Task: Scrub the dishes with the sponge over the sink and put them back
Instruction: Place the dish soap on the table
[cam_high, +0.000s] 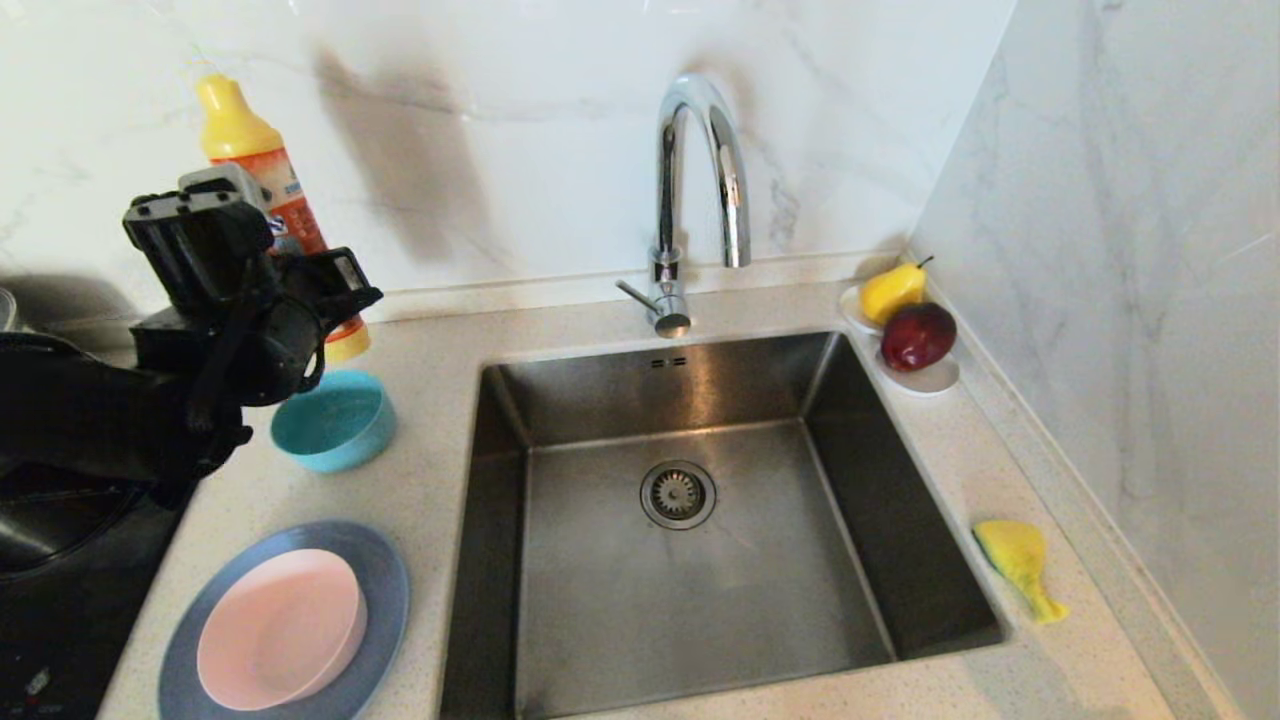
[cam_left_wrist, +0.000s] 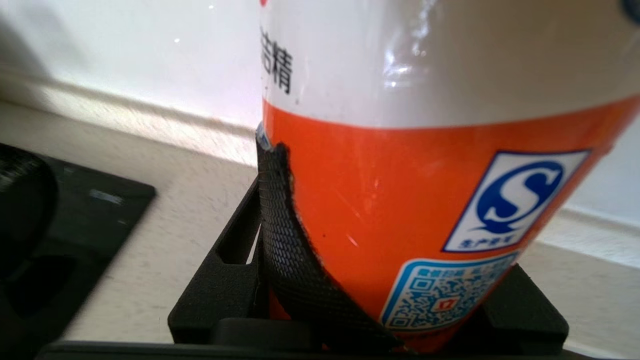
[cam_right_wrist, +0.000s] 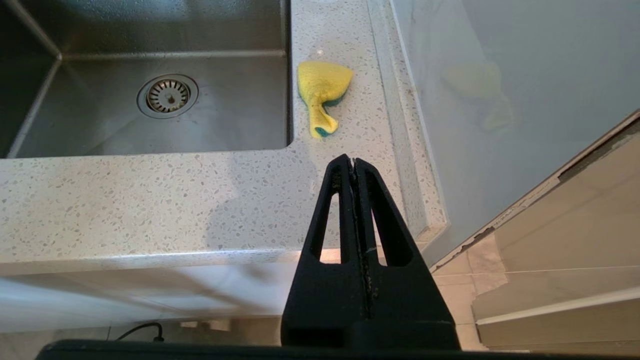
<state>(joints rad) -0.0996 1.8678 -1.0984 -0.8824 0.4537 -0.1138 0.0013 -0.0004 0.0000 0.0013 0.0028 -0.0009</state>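
Observation:
On the counter left of the sink (cam_high: 600, 590), a pale pink bowl (cam_high: 280, 630) sits on the grey-blue plate (cam_high: 388, 590). The teal bowl (cam_high: 335, 420) stands behind them. The yellow sponge (cam_high: 1015, 560) (cam_right_wrist: 322, 85) lies on the counter to the right of the sink. My left gripper (cam_high: 320, 290) (cam_left_wrist: 395, 210) is shut on the lower body of the yellow-capped orange bottle (cam_high: 255, 150) (cam_left_wrist: 400, 190), which leans above the teal bowl. One ribbed pad (cam_left_wrist: 280, 240) bends around its side. My right gripper (cam_right_wrist: 354, 161) is shut and empty, hanging off the counter's front edge, short of the sponge.
A chrome gooseneck tap (cam_high: 700, 170) rises behind the sink. A white saucer (cam_high: 930, 378) with a pear (cam_high: 893, 290) and a dark red apple (cam_high: 918, 335) sits in the back right corner. A black hob (cam_high: 60, 600) lies at the far left, and a marble wall closes the right side.

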